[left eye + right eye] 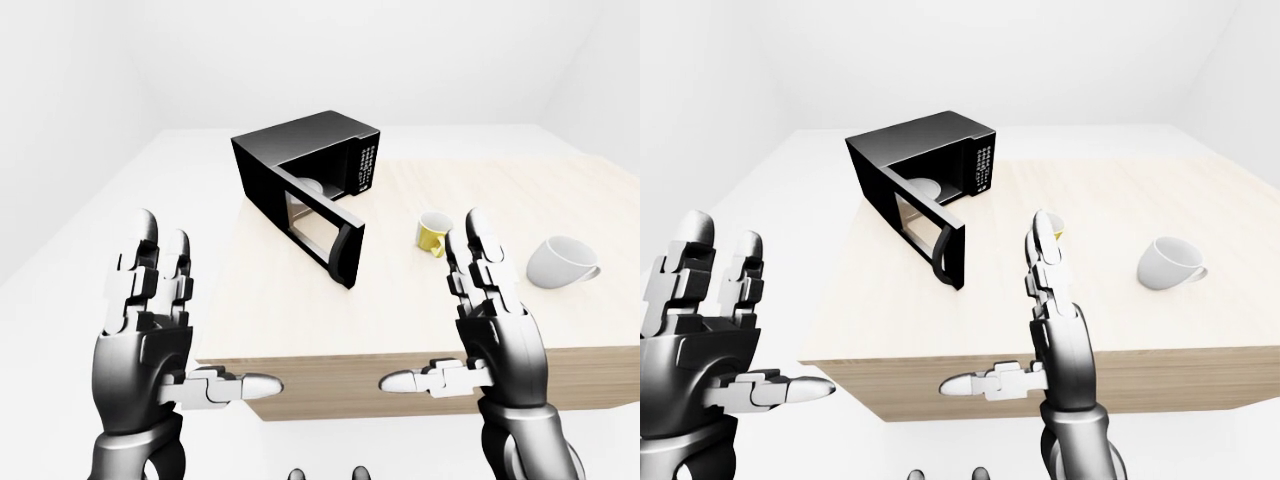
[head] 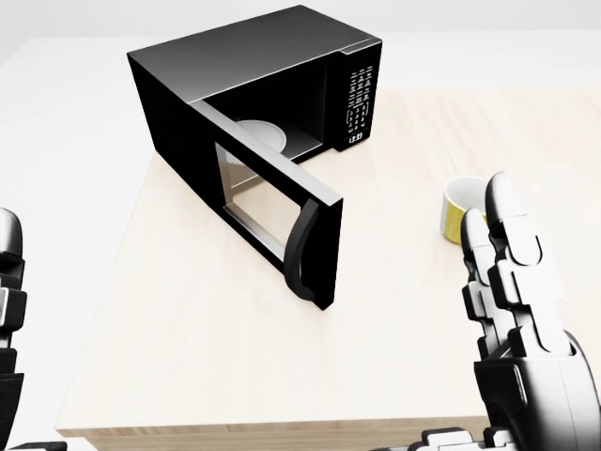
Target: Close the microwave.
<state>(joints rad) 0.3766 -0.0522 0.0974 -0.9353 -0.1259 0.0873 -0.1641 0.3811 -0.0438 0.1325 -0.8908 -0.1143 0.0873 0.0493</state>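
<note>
The robot's left hand point(image 1: 150, 330) is raised at the left of the left-eye view, fingers spread, holding nothing. On the wooden table point(image 1: 560, 200), a black microwave point(image 2: 254, 66) sits at the upper left with its door point(image 2: 272, 207) swung wide; the keypad point(image 2: 359, 108) lettering is too small to read. A yellow mug point(image 1: 433, 234) and a white mug point(image 1: 560, 262) stand further right. The right hand point(image 1: 490, 320) is likewise splayed and empty.
</note>
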